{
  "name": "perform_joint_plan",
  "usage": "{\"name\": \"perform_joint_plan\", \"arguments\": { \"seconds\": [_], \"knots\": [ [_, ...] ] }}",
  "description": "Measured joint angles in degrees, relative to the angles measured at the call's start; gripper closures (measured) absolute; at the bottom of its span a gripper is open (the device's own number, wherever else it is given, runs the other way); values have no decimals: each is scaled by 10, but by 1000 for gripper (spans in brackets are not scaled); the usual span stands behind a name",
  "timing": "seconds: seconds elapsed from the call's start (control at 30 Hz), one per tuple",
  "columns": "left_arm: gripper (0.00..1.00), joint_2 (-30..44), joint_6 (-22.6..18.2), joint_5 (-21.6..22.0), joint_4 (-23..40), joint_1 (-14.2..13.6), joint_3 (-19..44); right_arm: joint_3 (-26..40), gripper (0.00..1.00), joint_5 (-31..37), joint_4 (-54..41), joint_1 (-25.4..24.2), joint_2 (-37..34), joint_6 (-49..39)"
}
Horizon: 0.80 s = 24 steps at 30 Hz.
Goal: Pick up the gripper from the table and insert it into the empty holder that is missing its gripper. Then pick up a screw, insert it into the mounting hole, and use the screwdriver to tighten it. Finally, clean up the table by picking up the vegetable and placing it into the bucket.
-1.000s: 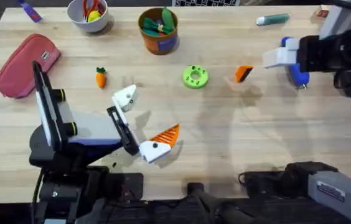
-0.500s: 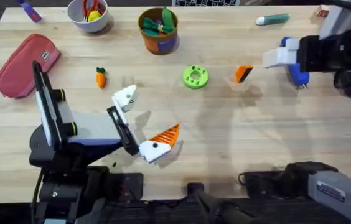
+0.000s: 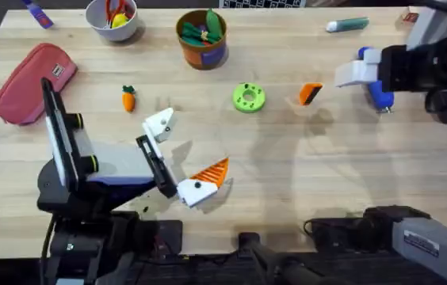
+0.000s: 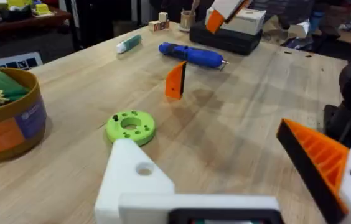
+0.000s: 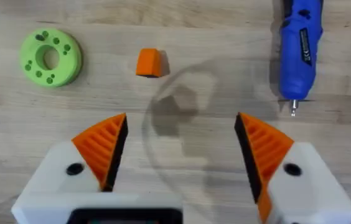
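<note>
Nothing has shifted across the last second: both arms hold their pose, so the pick has not started. Loose gripper (image 3: 310, 93) stands on the table (image 3: 303, 182) right of centre, beside the green ring (image 3: 248, 98). Right gripper (image 5: 178, 152) hovers over it, jaws spread, empty; screwdriver (image 3: 377, 89) lies near it at right. Left gripper (image 3: 182, 154), lower left, spread; its holder (image 4: 139, 184) lacks a tip. Vegetable (image 3: 128, 98) not yet in the bucket (image 3: 203, 39), upper centre
</note>
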<state>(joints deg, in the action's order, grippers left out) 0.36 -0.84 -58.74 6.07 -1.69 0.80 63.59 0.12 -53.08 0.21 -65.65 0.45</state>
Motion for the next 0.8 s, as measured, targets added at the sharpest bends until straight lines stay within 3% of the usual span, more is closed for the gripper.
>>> {"name": "perform_joint_plan", "arguments": {
  "seconds": [0.23, 0.53, 0.8],
  "knots": [
    [1, 0, 0, 0, 0, 0, 0, 36, 7, 0, -64, 8, -27, 7],
    [1, 0, 0, 0, 0, 0, 0, 183, 8, 0, -150, 48, -195, 9],
    [1, 0, 0, 0, 0, 0, 0, 208, 10, 0, -129, 68, -296, 9]
  ]
}}
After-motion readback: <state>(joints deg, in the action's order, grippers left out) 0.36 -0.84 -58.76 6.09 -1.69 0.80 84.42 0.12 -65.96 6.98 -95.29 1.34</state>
